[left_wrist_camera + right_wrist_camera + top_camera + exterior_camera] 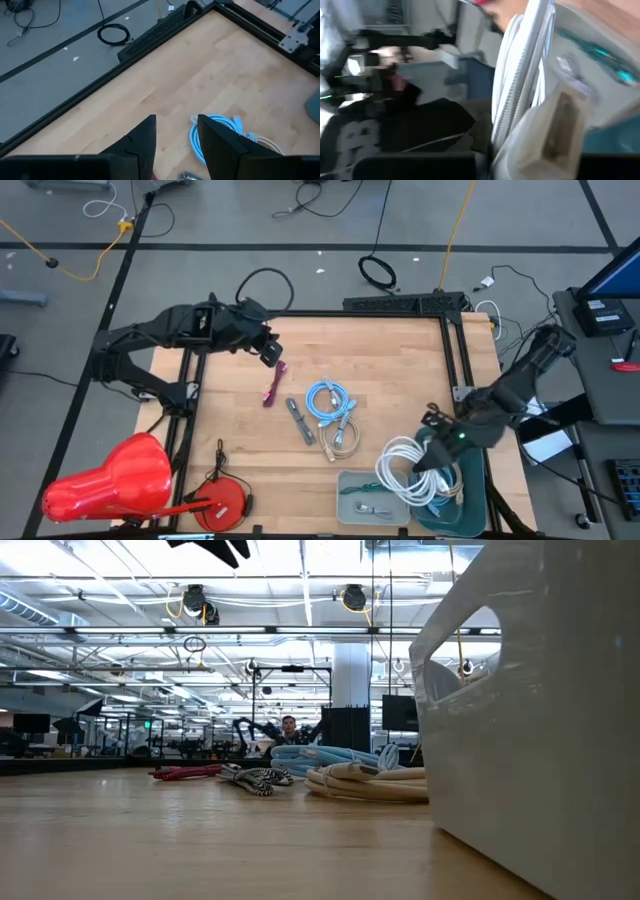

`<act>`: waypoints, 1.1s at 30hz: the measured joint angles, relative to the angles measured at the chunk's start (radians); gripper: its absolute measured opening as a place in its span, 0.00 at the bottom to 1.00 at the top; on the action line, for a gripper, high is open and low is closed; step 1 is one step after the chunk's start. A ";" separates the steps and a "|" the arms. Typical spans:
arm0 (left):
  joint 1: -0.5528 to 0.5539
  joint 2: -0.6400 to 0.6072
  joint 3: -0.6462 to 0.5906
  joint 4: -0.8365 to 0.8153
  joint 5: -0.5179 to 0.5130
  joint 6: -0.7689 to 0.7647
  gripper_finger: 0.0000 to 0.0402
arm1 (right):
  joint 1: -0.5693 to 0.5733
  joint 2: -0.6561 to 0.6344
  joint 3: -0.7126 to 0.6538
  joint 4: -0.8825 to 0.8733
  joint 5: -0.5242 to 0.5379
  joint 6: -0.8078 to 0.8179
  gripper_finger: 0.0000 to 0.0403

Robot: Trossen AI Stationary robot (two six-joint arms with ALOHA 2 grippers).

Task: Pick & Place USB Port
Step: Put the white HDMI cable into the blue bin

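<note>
Under my hands, a smooth pale wood counter (390, 360); glossy white plastic bin (540, 740); braided cable (256, 778).

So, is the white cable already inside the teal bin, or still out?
Still out. The white cable hangs in the air from the right tool, its coil over the teal bin's left side and the gray tray's edge.

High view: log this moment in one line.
left gripper: above pink cable, empty | right gripper: holding white cable at teal bin

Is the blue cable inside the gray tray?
No, the blue cable lies coiled on the bare wooden table, apart from the gray tray.
</note>
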 joint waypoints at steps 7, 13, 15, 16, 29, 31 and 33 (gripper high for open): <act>-0.005 -0.001 0.000 -0.003 -0.001 -0.002 0.36 | 0.158 0.045 0.239 -0.498 0.071 0.204 0.08; -0.011 -0.001 0.000 -0.029 -0.018 -0.016 0.36 | 0.296 0.086 0.256 -0.716 0.008 0.535 0.08; -0.013 -0.001 0.000 -0.038 -0.027 -0.022 0.36 | 0.313 0.094 0.221 -0.640 0.054 0.539 0.08; -0.014 -0.001 0.000 -0.040 -0.027 -0.023 0.36 | 0.314 0.096 0.201 -0.595 0.087 0.536 0.08; -0.012 -0.001 0.000 -0.040 -0.044 -0.020 0.36 | 0.317 0.105 -0.067 -0.275 0.079 0.553 0.08; -0.014 -0.001 0.000 -0.040 -0.044 -0.020 0.36 | 0.317 0.105 -0.096 -0.240 0.078 0.562 0.08; -0.019 -0.001 0.000 -0.040 -0.044 -0.020 0.36 | 0.317 0.105 -0.115 -0.242 0.062 0.573 0.08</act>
